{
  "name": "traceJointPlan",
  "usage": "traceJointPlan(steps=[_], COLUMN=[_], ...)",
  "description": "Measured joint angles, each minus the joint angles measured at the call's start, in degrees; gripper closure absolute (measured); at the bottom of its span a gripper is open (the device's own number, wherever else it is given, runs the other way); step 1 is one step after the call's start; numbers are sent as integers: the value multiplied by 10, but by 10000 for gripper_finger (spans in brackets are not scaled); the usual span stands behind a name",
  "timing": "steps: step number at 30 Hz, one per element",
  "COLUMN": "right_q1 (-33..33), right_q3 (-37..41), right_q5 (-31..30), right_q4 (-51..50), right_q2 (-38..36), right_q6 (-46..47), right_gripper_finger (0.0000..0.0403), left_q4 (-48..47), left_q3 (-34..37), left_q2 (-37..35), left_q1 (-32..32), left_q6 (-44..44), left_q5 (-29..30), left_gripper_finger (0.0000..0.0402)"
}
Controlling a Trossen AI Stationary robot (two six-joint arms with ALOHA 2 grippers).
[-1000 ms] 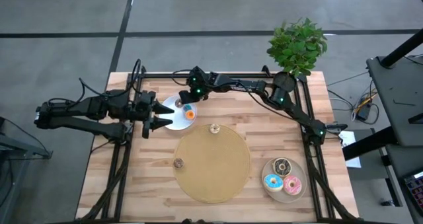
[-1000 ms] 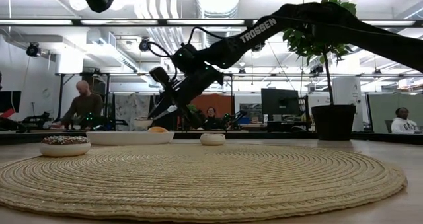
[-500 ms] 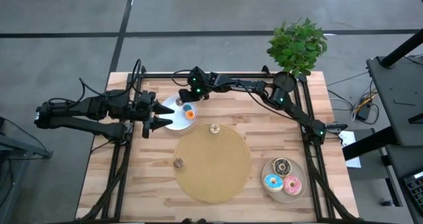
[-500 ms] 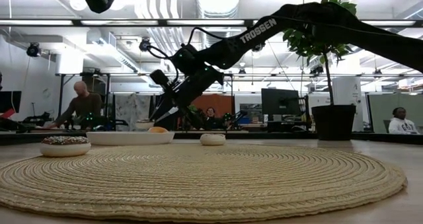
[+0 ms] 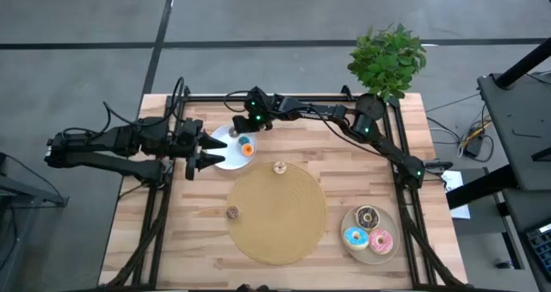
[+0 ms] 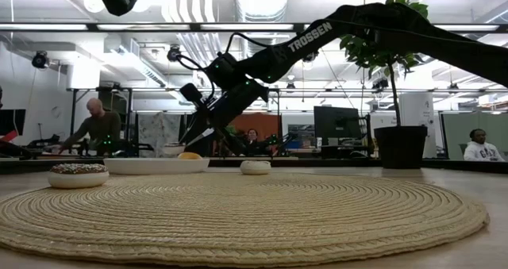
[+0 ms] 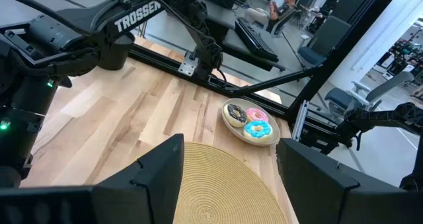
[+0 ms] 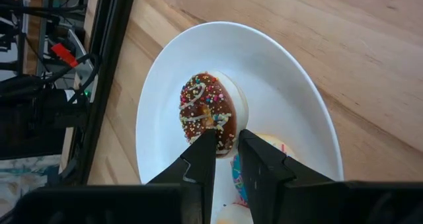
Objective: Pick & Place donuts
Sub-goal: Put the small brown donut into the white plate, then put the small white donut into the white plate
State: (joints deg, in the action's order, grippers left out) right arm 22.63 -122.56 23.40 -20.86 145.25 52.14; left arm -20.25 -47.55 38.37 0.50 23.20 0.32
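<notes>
So the right gripper point(image 8: 225, 152) hangs over the white plate point(image 8: 291, 85), fingers nearly together, pinching the edge of a sprinkled chocolate donut point(image 8: 207, 112). Left gripper point(image 5: 200, 151) waits spread wide beside the plate.

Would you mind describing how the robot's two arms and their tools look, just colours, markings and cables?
Both arms are black, built of jointed tubular links. The right arm carries white TROSSEN lettering, loose black cables looping near its wrist, and small green lights at its joints. The left arm is equally dark. The left tool has broad, flat black fingers; the right tool has narrower ones.
</notes>
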Motion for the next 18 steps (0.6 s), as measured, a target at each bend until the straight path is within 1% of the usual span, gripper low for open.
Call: traceJointPlan(steps=[5,7,14,18], right_q1=[0,0,0,0], right_q3=[0,0,0,0], right_q5=[0,0,0,0], right_q4=[0,0,3,3], right_q2=[0,0,0,0], right_q6=[-1,0,13,11], right_gripper_finger=[345,338,273,249], left_q4=[0,0,0,0], left_q3=[0,0,0,0], left_q2=[0,0,0,0], left_q1=[0,0,0,0], left_q6=[0,0,1,4], left_q5=[0,0,0,0], left_gripper_finger=[189,189,189,189])
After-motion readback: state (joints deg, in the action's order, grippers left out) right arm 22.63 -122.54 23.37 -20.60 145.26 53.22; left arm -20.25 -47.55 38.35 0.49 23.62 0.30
